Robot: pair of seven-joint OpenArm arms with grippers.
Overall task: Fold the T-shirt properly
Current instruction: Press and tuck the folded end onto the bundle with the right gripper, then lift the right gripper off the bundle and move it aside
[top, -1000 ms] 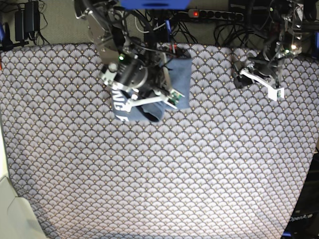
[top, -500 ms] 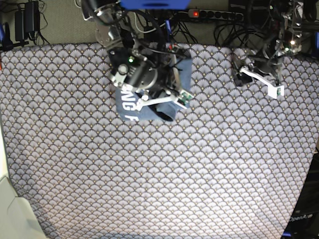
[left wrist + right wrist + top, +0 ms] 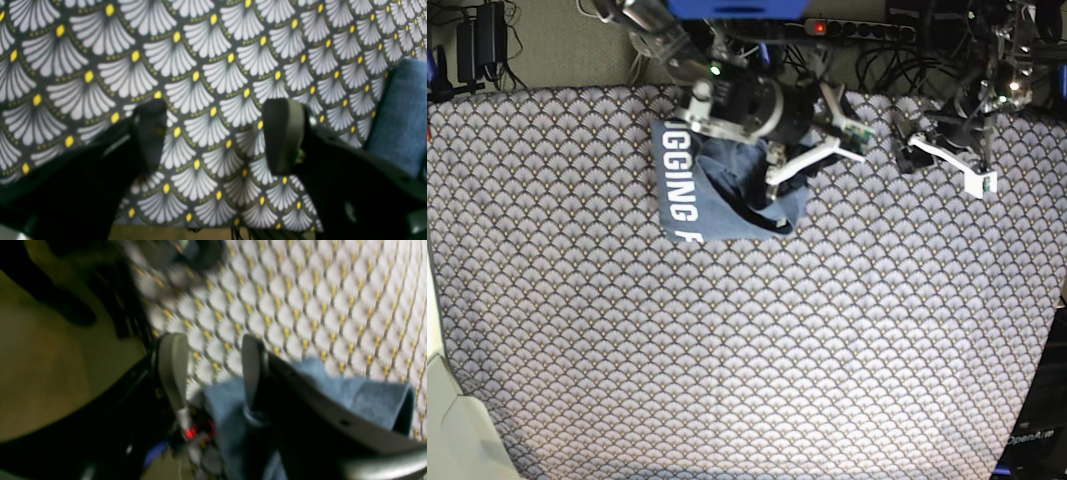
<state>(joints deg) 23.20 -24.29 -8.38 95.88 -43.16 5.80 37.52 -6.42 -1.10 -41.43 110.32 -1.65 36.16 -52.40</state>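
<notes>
T-shirt [image 3: 712, 195] folded small at far centre-left of tablecloth [image 3: 757, 340], lettering up. Right gripper [image 3: 812, 160] above its right edge, fingers apart, unladen. Left gripper [image 3: 947, 165] far right, spread wide, unladen.

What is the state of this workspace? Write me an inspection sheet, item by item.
Surface: scallop-patterned tablecloth covers the table.
Job's things: T-shirt bunched at the far edge, white lettering showing, fold untidy.
Clutter: nothing seen.
Grippers: right gripper open above the shirt's edge, no cloth between its fingers; left gripper open over bare cloth, holding nothing.
Cables: tangle and power strip behind the table.
Surroundings: floor beyond the far edge.
</notes>
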